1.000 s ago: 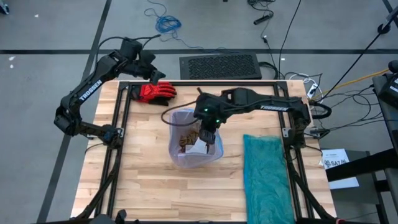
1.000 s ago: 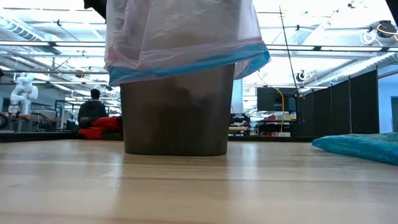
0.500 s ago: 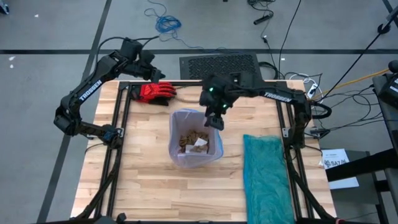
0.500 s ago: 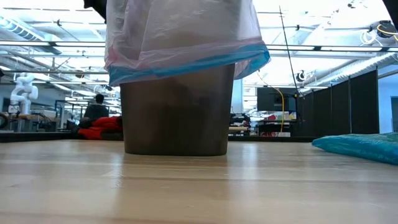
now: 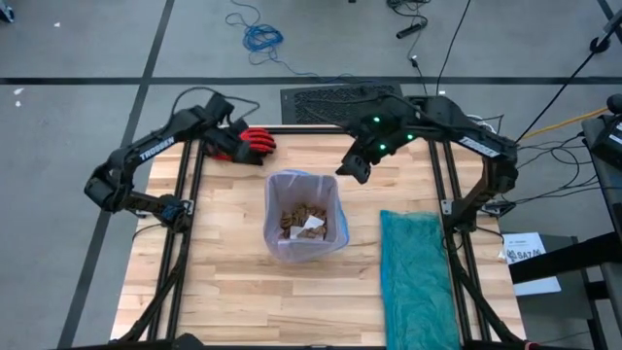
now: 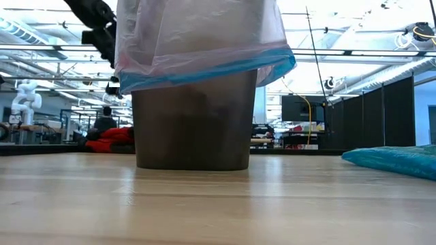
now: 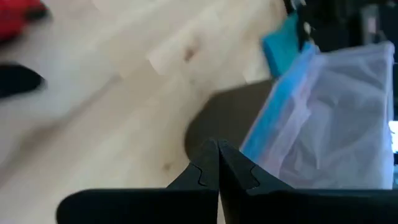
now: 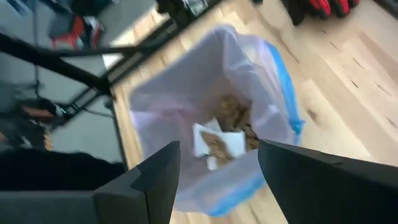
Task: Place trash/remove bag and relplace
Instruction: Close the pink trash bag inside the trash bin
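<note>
A dark bin (image 6: 193,122) stands at the table's middle, lined with the pale lilac-pink bag (image 5: 304,185), whose blue-edged rim folds down over the bin's outside (image 6: 204,68). The trash (image 5: 301,219), tan lumps and a white scrap, lies inside the bag and also shows in the right wrist view (image 8: 227,127). My right gripper (image 5: 352,168) hangs open in the air beyond the bin's far right rim, nothing between its fingers (image 8: 217,168). My left gripper (image 5: 231,151) is shut and empty, well above the table by the red glove (image 5: 255,144), pointing toward the bin (image 7: 217,163).
A teal-green plastic bag (image 5: 418,277) lies flat along the table's right side. The red glove rests at the far left corner, seen low as well (image 6: 109,139). Black frame rails (image 5: 190,194) run along the table's left and right edges.
My right gripper has risen out of the bin and drawn back toward the table's far right, clear of the bag's rim. My left gripper has come down from above the far left corner toward the table beside the red glove, rolling as it sank.
</note>
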